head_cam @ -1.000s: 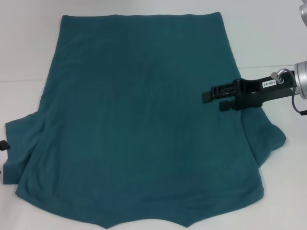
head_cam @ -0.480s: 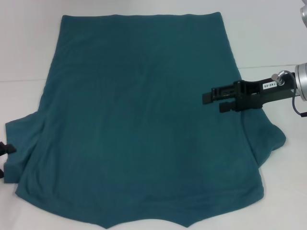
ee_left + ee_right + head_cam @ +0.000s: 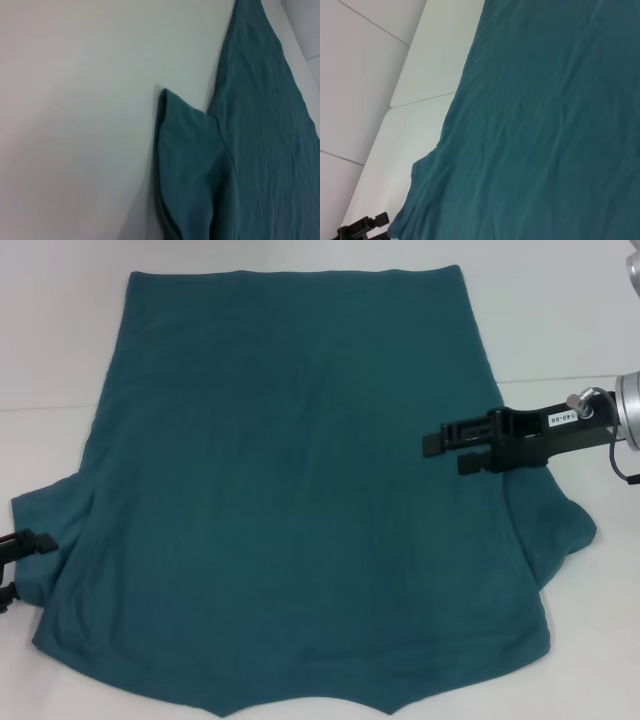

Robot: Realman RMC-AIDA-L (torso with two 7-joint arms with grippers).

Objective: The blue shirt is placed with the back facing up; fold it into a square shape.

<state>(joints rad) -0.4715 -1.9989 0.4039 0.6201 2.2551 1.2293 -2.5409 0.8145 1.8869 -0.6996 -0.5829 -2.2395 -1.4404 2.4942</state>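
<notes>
Lying flat, blue shirt (image 3: 290, 490); right tool (image 3: 445, 450) agape over right edge, left tool (image 3: 25, 565) agape by sleeve.

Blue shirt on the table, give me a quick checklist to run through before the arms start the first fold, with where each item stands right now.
1. The blue shirt lies flat and spread out, nothing folded yet: ok.
2. Plain side faces up, no print showing: ok.
3. Left pincer is at the left sleeve edge, open, with cloth between its fingers: grip not ok yet.
4. Right pincer hovers over the shirt's right side, open: position ok, no grip yet.
5. Right sleeve is spread on the table, uncovered: ok.
6. Height of the right pincer above the cloth: cannot tell.
</notes>
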